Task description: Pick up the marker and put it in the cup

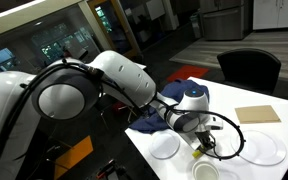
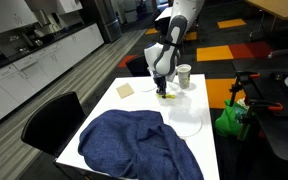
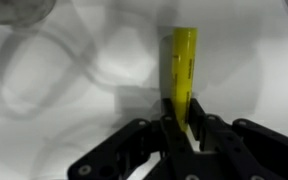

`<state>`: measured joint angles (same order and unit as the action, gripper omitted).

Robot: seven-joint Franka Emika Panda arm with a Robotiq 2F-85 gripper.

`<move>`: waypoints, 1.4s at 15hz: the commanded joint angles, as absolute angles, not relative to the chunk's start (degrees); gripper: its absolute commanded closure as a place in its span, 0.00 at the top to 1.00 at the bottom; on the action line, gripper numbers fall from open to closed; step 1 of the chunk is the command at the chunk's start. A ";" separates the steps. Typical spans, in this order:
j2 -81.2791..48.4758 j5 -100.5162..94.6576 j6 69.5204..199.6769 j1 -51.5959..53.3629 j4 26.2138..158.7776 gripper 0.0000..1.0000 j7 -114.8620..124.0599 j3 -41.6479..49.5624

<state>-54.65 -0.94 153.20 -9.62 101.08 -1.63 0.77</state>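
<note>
**Operator:** What is the tool doing?

**Technician:** The tool [image 3: 184,128] is clamping its fingers [image 3: 170,128] together on one end of the marker [image 3: 185,62]. In the wrist view the yellow barrel is projecting straight out from between them, over the white surface [image 3: 74,110].

**Operator:** Where is the marker sitting relative to the cup?

**Technician:** In an exterior view the marker [image 2: 164,95] is hanging under the tool near the far edge of the surface. The cup [image 2: 184,75] is standing upright just beside it, toward the far right corner. The two are not touching. I cannot tell whether the marker's free end is resting on the surface.

**Operator:** What else is lying there?

**Technician:** A blue cloth [image 2: 134,145] is covering the near half. A tan square mat [image 2: 125,89] is lying by the far left corner. In an exterior view two white plates are flanking the tool.
</note>
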 commanded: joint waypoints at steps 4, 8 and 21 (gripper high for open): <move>-45.46 -1.53 144.28 -6.15 102.95 0.05 -0.95 3.56; -39.66 -2.72 140.50 -4.68 104.07 0.05 -1.11 4.07; -24.92 -3.68 128.15 -3.70 109.82 0.05 -5.89 2.24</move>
<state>-29.28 -3.25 131.00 -3.21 105.83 -2.54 2.95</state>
